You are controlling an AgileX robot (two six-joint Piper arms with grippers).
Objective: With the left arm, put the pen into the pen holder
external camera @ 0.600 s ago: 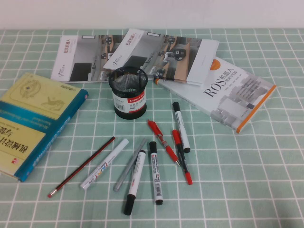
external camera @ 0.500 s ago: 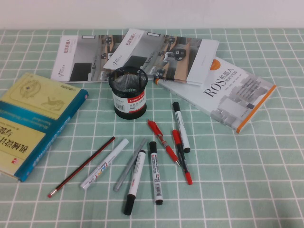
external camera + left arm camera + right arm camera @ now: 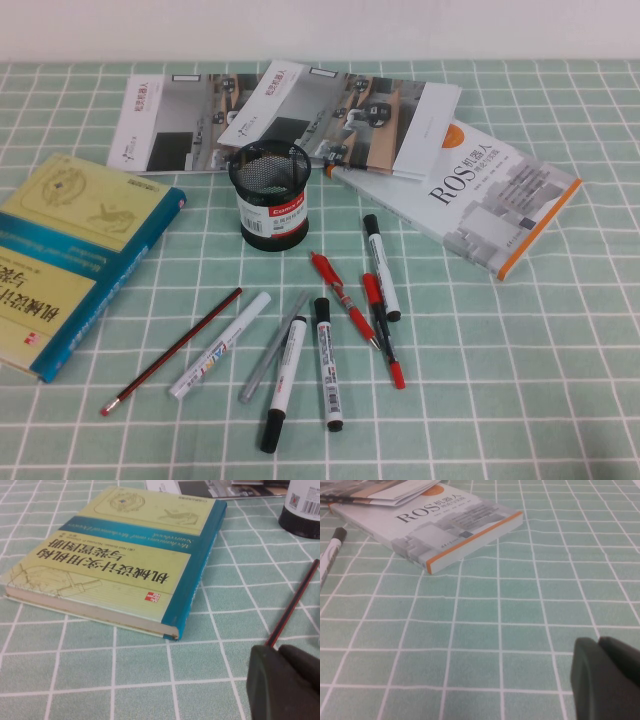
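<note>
The pen [image 3: 170, 352], a thin dark red stick with a pale pinkish tip, lies flat on the green checked cloth at the front left. The pen holder [image 3: 270, 195], a black mesh cup with a white and red label, stands upright behind it near the middle. Neither arm shows in the high view. In the left wrist view my left gripper [image 3: 278, 651] is shut and empty just above the cloth, with the pen [image 3: 295, 600] running away from its tips toward the pen holder [image 3: 302, 510]. In the right wrist view my right gripper [image 3: 598, 642] is shut and empty over bare cloth.
A yellow and blue book [image 3: 70, 255] lies at the left, close to the pen. Magazines [image 3: 290, 115] and a white ROS book [image 3: 470, 195] lie behind. Several markers [image 3: 325, 360], a grey pen [image 3: 272, 345] and red pens [image 3: 345, 300] lie right of the pen.
</note>
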